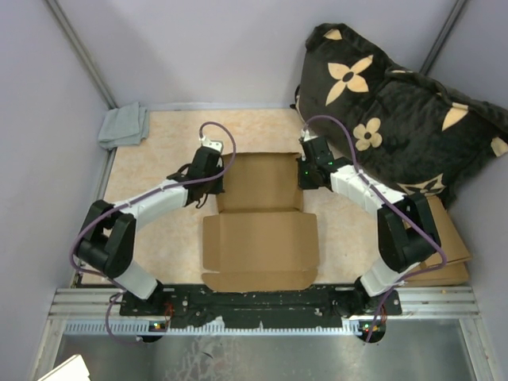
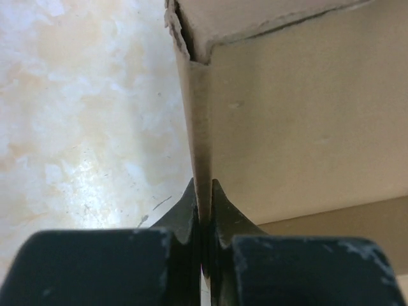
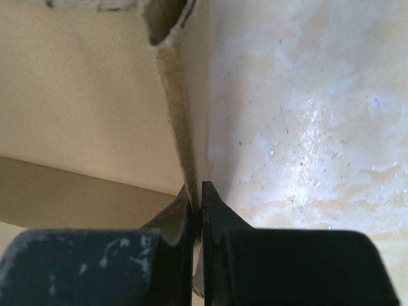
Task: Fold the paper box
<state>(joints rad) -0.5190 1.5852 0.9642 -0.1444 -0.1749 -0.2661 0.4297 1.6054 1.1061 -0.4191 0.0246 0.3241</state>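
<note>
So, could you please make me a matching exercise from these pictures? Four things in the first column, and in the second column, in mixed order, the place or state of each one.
Column 1
1. left gripper
2. grey cloth
3. black cushion
4. stack of flat cardboard

Column 2
a. far right corner, beige flower pattern
b. shut on the left wall of the paper box
c. lying flat at the right edge of the table
d. far left corner, folded

Pairs: 1-b, 2-d, 3-a, 4-c
</note>
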